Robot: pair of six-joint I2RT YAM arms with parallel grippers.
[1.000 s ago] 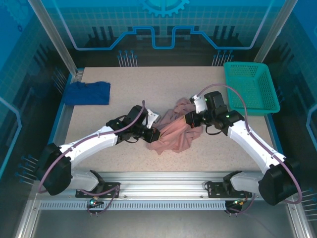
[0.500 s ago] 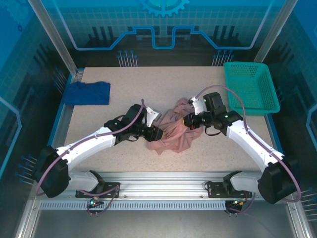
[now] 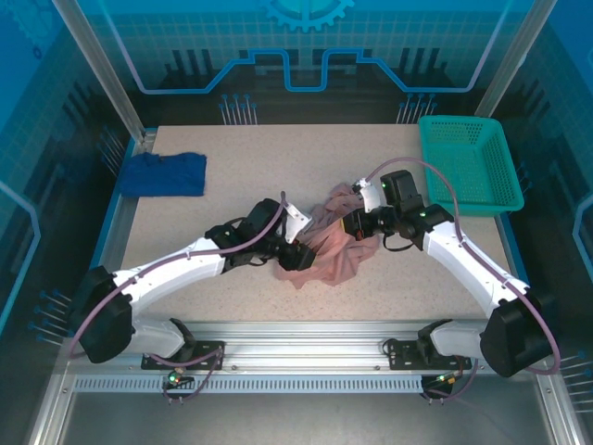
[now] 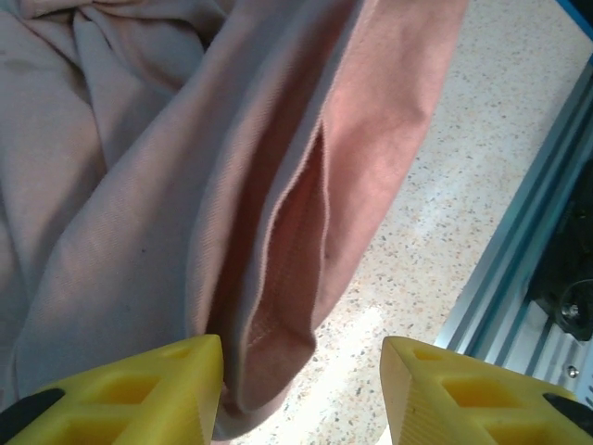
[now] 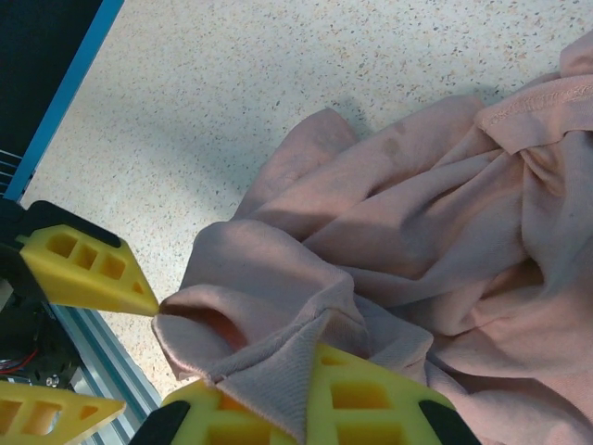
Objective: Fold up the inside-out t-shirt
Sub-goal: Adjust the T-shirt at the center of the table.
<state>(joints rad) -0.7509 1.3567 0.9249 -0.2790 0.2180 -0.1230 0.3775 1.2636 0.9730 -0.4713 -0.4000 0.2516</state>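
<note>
The left gripper (image 4: 301, 371), jaws apart, is straddling the shirt (image 4: 139, 232) hem, which is running toward twelve o'clock; the right gripper (image 5: 304, 389) is pinching cloth.

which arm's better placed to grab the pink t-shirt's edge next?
Left, probably. The left gripper is open with a folded edge of the t-shirt lying between its jaws, ready to close. The right gripper is shut on bunched fabric, occupied holding it.

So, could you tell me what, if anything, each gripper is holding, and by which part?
The right gripper pinches the t-shirt by a folded edge. The left gripper stands open astride another fold, holding nothing.
</note>
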